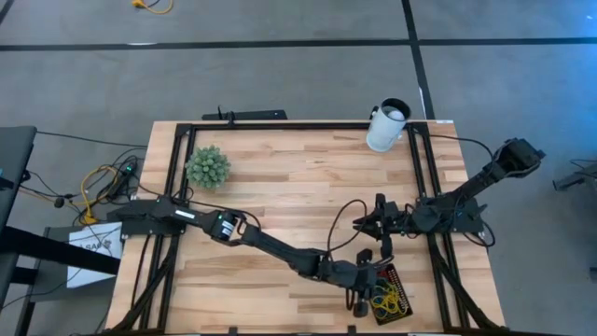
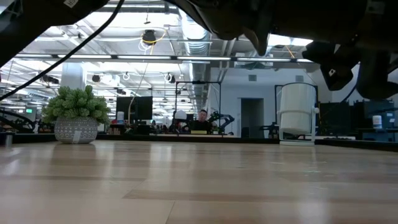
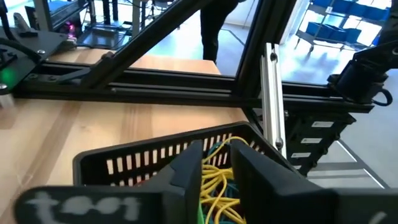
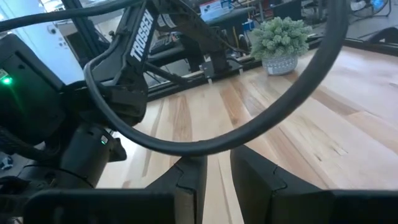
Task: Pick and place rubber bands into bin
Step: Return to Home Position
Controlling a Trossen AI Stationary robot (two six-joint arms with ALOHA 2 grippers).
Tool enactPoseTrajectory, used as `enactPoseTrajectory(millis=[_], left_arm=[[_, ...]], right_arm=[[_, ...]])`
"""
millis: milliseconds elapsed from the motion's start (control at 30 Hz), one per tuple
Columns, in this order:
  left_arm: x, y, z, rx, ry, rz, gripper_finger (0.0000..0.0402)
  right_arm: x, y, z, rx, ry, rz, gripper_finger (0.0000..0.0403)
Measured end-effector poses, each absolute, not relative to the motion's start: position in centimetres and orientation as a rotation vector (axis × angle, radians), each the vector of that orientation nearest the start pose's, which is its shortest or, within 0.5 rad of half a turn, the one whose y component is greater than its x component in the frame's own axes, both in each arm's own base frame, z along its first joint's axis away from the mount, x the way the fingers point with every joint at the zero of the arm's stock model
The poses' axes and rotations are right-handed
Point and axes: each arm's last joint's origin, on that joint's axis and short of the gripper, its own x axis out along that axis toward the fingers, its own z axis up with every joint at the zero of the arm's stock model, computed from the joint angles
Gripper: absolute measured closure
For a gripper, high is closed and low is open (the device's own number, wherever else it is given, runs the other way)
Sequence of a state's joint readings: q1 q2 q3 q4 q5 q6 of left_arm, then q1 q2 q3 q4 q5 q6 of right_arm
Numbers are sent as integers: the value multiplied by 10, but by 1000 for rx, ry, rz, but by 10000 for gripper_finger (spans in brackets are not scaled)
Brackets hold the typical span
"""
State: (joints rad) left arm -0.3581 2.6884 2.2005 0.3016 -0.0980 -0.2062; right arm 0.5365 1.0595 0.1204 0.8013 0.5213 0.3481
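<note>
My left gripper (image 3: 216, 151): dark matt plastic.
Bin (image 3: 143, 160) just under it: black matt plastic.
Rubber bands (image 3: 219, 185) below it: thin, smooth rubber.
Table (image 3: 124, 127) ahead: pale wood, satin sheen.
Frame (image 3: 155, 87) beyond: black matt metal.

Table (image 1: 298, 177) — light wood | on it: potted plant (image 1: 207, 166), white cup (image 1: 385, 126), black bin (image 3: 140, 162)

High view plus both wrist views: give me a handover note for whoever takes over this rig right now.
Left gripper: open, empty, over the bin, arm stretched across the table.
Right gripper: open, empty, above the table, a little beyond the bin.
Rubber bands: yellow, green and red ones lie in the bin, which sits at the table edge on the right arm's side; none shows loose on the table.
Done: bands binned, as far as visible.
Left: bring both arms home.
</note>
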Motion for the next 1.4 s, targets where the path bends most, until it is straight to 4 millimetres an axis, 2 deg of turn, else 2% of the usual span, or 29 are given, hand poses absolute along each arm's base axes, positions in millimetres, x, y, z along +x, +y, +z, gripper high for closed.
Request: enactPoseTrajectory(millis=[100, 200, 267, 400, 567, 733, 833, 1000, 1033, 1100, 1200, 1233, 1300, 1400], left_arm=[[559, -207, 143, -167, 208, -251, 307], [557, -206, 159, -199, 245, -289, 295], [551, -203, 179, -190, 301, -295, 293], [530, -193, 232, -119, 421, -215, 292], [487, -193, 281, 86, 565, -8, 292], [414, -195, 357, 237, 599, 224, 292], [364, -196, 390, 277, 616, 317, 292], [265, -194, 435, 217, 545, 495, 292], [247, -194, 439, 213, 518, 528, 292], [223, -204, 442, 151, 402, 533, 292], [184, -221, 442, 193, 318, 429, 292], [172, -222, 441, 190, 286, 421, 292], [152, -223, 433, 161, 197, 421, 292], [130, -219, 416, 143, 126, 391, 292]], right_arm=[[159, 77, 159, 278, 120, -6, 337], [158, 77, 158, 276, 125, -7, 337], [158, 77, 158, 273, 130, -8, 337], [158, 77, 156, 265, 142, -11, 337], [160, 73, 155, 222, 147, -33, 337], [162, 70, 160, 347, 104, -54, 337], [161, 70, 169, 366, 45, -10, 337], [147, 68, 197, 325, -96, 200, 337], [142, 66, 202, 301, -118, 220, 337], [133, 62, 207, 250, -132, 216, 337], [120, 52, 219, 236, -84, 144, 337], [115, 48, 226, 246, -62, 116, 337], [103, 40, 239, 256, -22, 88, 337], [85, 30, 260, 270, -72, 78, 337]])
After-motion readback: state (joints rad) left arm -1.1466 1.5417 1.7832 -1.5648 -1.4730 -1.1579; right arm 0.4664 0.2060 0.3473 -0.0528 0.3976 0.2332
